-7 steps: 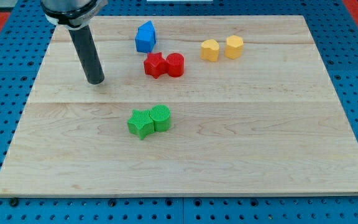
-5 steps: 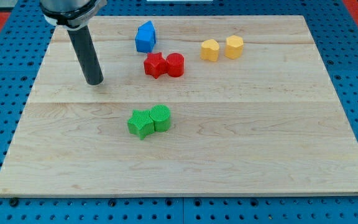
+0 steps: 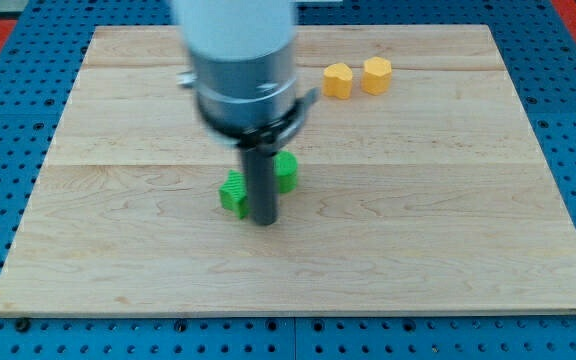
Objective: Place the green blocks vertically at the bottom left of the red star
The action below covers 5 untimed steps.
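My tip (image 3: 263, 221) rests on the board near the middle, right between the two green blocks. One green block (image 3: 232, 192) shows at the rod's left, the other green block (image 3: 286, 170) at its right and slightly higher; their shapes are partly hidden. The arm's body covers the red star, the other red block and the blue block, so none of them shows.
Two yellow blocks (image 3: 338, 80) (image 3: 376, 74) sit side by side near the view's top right. The wooden board (image 3: 448, 240) lies on a blue perforated table.
The arm has swung from the view's upper left down to the board's middle. The two green blocks, touching before, now stand apart with the rod between them and lie slightly further right.
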{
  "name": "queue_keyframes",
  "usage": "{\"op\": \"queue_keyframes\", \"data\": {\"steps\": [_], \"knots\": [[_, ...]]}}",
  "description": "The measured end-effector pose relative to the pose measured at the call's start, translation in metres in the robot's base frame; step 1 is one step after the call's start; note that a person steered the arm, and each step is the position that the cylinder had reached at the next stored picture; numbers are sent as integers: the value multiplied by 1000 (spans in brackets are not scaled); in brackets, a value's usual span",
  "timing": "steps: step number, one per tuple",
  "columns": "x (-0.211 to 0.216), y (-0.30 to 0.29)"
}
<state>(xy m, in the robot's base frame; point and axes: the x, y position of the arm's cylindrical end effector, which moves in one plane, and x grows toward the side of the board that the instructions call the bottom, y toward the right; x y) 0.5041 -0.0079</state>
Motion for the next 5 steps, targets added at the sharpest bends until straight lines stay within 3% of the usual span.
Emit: {"op": "queue_keyframes", "data": {"steps": [1,2,3,4,5], "knots": [[-24,48],[-44,47],[-19,68],[-67,5],[-47,-4]]}}
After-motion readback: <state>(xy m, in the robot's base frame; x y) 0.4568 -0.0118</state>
